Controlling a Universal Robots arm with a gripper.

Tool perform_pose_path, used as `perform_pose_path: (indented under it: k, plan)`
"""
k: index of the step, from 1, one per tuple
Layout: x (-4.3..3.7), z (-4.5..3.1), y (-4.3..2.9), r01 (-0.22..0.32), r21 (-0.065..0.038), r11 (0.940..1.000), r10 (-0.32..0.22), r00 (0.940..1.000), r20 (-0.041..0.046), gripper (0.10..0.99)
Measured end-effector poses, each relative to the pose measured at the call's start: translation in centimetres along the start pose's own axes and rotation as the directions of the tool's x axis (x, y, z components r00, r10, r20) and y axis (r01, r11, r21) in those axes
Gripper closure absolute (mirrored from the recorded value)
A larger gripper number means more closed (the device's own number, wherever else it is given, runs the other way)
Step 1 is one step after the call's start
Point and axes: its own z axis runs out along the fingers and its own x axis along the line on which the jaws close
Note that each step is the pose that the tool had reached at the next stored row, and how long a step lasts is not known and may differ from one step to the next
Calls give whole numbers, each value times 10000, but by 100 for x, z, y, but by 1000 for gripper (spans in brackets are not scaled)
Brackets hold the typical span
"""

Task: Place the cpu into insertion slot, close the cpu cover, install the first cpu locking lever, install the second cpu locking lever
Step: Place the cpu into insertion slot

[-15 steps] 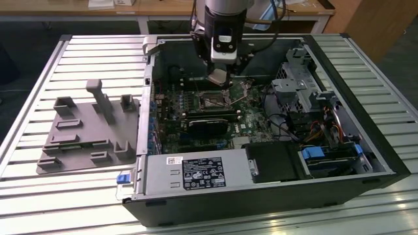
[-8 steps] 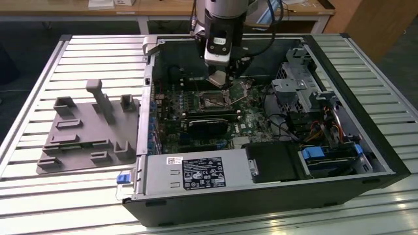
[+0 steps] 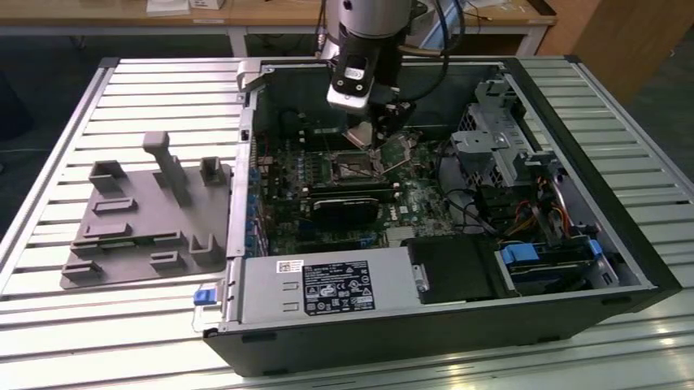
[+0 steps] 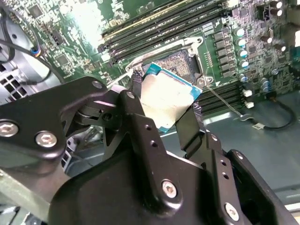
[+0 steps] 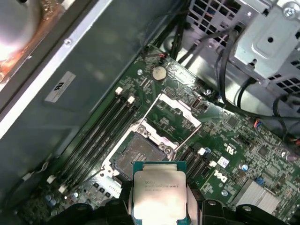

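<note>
The gripper is clamped on the chip by 2 opposite edges; the chip is held aloft, close to the bare socket, not yet seated; the cover is swung open; 0 of 4 steps are judged done

Exterior view: even overhead light, glare stripes on the slatted table, case interior around the insertion slot dim, shadowed. Second wrist view: blown-out patch on the motherboard beside the slot, the cpu top washed pale. First wrist view: warm glare beyond the case wall, far from the slot.
</note>
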Motion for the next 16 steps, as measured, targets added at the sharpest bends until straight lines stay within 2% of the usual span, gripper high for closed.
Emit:
perform_pose_path:
  k: [5,10,13,16]
  plan:
    - [5,32,-6,-595,-51,9982,595,9982,74,545]
    - [5,53,-8,-959,-177,9952,962,9952,173,545]
    - [5,66,-10,-1244,-211,9920,1249,9919,212,545]
    - [6,84,-12,-1644,-232,9861,1650,9860,247,545]
